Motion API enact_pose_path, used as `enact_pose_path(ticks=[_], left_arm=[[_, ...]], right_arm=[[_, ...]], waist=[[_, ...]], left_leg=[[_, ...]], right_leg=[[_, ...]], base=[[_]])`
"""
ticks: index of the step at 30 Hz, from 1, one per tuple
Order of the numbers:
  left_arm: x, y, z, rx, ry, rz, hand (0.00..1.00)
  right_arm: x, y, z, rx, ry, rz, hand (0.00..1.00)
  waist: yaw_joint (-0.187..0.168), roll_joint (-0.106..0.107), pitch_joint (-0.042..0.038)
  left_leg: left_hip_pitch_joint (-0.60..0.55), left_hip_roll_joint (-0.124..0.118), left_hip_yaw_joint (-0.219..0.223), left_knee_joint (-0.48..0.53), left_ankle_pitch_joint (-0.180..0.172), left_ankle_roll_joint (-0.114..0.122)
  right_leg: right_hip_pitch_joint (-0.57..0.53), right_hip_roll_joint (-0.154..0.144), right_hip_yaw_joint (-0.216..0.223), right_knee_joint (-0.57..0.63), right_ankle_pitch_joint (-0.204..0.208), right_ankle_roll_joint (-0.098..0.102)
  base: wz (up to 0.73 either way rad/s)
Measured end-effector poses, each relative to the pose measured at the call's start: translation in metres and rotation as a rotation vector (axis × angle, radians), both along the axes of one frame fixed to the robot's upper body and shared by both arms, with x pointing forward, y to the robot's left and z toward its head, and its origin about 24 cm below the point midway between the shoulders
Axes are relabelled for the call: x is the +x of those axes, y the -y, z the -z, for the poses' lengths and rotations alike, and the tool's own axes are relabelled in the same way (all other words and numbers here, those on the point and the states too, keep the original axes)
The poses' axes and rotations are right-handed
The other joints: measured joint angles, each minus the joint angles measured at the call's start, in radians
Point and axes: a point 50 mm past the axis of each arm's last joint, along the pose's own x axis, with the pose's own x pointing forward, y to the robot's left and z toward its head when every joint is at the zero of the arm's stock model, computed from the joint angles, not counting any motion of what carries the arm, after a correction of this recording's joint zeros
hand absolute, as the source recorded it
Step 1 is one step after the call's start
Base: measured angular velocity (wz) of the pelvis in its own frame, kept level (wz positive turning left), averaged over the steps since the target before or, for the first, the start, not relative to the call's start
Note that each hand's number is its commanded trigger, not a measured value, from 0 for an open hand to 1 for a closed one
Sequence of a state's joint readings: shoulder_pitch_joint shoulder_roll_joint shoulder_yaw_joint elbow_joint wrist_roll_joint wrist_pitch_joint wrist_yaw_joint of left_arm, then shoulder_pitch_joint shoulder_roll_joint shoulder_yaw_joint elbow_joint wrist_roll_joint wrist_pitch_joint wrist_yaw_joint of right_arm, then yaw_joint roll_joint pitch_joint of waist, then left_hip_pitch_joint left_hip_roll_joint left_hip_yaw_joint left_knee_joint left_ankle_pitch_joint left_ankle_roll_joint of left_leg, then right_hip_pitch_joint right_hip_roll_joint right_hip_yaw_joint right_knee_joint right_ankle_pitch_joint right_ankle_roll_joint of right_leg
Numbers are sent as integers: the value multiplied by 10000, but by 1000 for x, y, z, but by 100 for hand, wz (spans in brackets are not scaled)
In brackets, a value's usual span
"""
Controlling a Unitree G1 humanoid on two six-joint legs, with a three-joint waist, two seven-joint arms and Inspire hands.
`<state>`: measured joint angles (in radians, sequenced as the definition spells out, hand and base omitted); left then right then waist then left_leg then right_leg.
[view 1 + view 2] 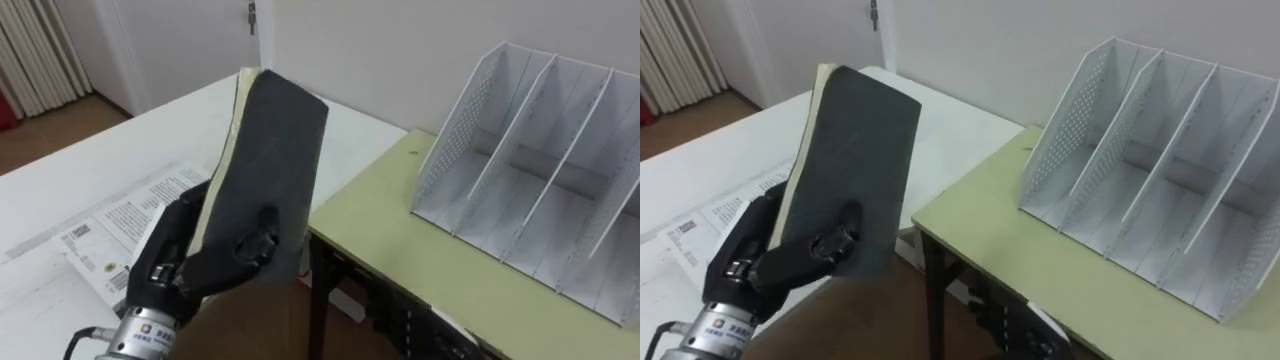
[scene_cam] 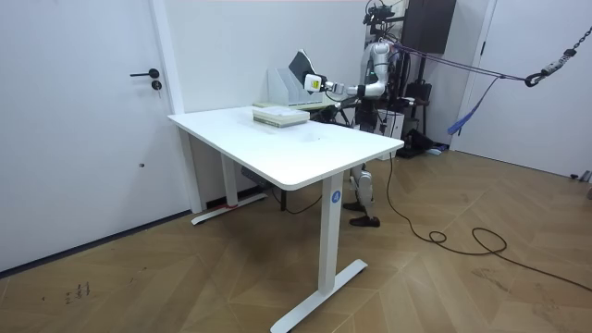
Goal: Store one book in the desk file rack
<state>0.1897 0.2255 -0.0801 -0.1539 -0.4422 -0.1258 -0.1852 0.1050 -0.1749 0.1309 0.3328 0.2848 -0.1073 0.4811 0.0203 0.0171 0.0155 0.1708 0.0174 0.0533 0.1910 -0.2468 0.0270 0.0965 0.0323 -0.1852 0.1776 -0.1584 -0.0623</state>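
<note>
- The left hand comes in from the lower left and is clamped on the lower end of a dark-covered book. The thumb lies across the cover and the fingers wrap the edge with the cream pages.
- The book is held up in the air, nearly upright, with its top leaning slightly to the right. It touches neither table.
- It hangs over the corner of the white table, beside the gap between that table and the pale green desk.
- The white file rack stands on the green desk to the right, well apart from the book. It has perforated side walls and slanted dividers forming several slots, their open fronts turned toward the robot.
- Thick books with a printed white cover on top lie flat on the white table just left of the hand.
- In the room view the robot stands at the far end of the white table, its arm stretched toward the room view's left with the book raised.
</note>
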Motion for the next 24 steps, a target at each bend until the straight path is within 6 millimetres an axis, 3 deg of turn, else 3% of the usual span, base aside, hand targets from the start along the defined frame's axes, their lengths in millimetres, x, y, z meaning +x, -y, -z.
enact_pose_path(ticks=[6,14,19,24], left_arm=[[-3,4,8,-389,-350,1191,100],[-6,7,15,-1272,-584,2764,100],[-9,5,29,-1223,-1526,3155,100],[-10,4,29,-1161,-1581,3483,100]], right_arm=[[7,0,-18,971,679,65,0],[14,-2,-50,3189,1762,-337,0],[15,-6,-58,3790,1951,-675,0],[14,-6,-59,4193,1783,-911,0]], waist=[[-27,112,-31],[-163,101,-39],[-147,29,-37],[-43,28,-59]], left_leg=[[-104,9,182,63,0,0],[34,22,263,41,0,0],[-69,21,283,58,-3,-3],[-185,21,294,69,-4,-5]], right_leg=[[-155,9,150,145,-1,-9],[-118,9,265,255,-23,-30],[-369,15,350,335,-32,-36],[-461,15,379,468,-37,-58]], base=[[-7],[-4],[-4],[-3]])
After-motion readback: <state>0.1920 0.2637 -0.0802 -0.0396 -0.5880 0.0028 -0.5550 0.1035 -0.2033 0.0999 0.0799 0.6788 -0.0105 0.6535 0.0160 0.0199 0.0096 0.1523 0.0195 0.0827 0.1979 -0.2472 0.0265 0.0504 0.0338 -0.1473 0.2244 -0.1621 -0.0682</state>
